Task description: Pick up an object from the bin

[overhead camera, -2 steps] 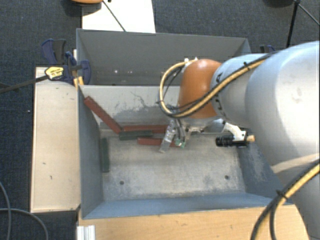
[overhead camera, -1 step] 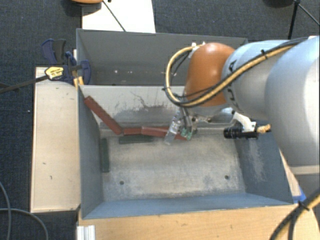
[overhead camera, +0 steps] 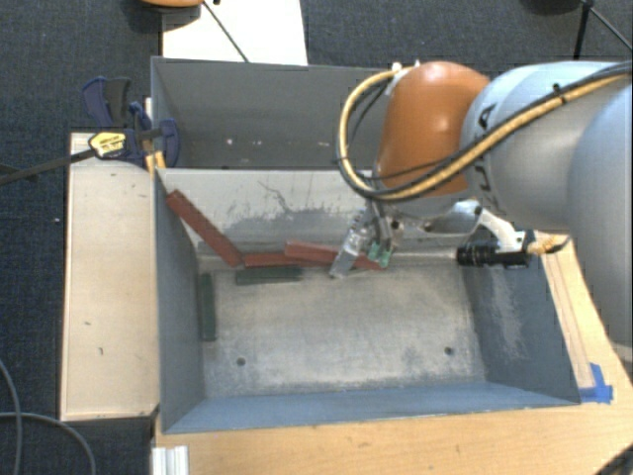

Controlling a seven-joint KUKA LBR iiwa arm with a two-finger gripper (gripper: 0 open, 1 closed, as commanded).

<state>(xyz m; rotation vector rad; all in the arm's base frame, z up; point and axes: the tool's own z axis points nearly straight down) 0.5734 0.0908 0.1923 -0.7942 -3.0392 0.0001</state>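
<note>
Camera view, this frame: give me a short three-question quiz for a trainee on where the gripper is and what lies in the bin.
1. True or false: the gripper is over the front left corner of the bin.
2. Multiple choice: what colour is the long strip leaning against the wall at the view's left? A blue, B red-brown, C yellow.
3. Short answer: how many long dark green bars lie on the floor?

Key
1. False: it is by the back wall, near the middle.
2. B.
3. Two: one near the back wall, the other along the left wall.
</note>
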